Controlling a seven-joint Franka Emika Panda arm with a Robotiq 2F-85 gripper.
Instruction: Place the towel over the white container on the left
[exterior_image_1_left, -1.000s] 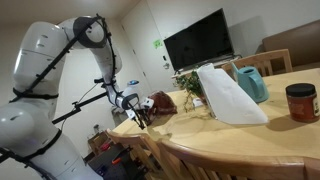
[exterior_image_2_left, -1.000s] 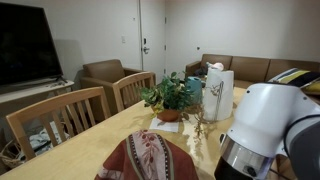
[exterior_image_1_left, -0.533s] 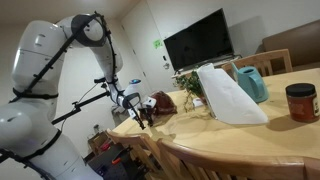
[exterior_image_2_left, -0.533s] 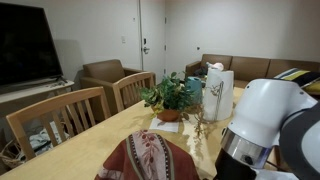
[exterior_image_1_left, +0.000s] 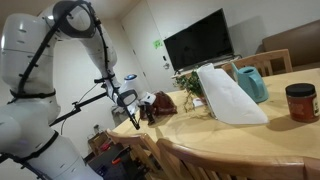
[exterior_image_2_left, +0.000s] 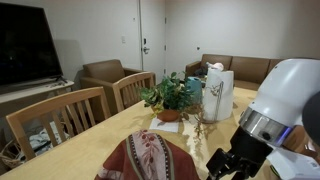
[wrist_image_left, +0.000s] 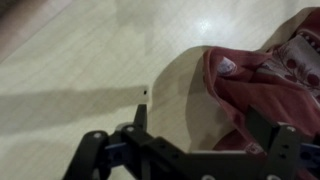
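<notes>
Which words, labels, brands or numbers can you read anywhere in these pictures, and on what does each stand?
No text can be read in any view.
Green wall patch: too small to read.
Dark marking on the tall white object: too blurred to read.

In an exterior view the pincer (exterior_image_1_left: 138, 117) hangs at the table's (exterior_image_1_left: 250, 135) end. Just beside it the dark red towel (exterior_image_1_left: 162, 101) lies heaped. Well beyond stand a plant (exterior_image_1_left: 188, 82), a white slanted object (exterior_image_1_left: 230, 95), a teal jug (exterior_image_1_left: 252, 83) and a brown jar (exterior_image_1_left: 300, 102).
</notes>
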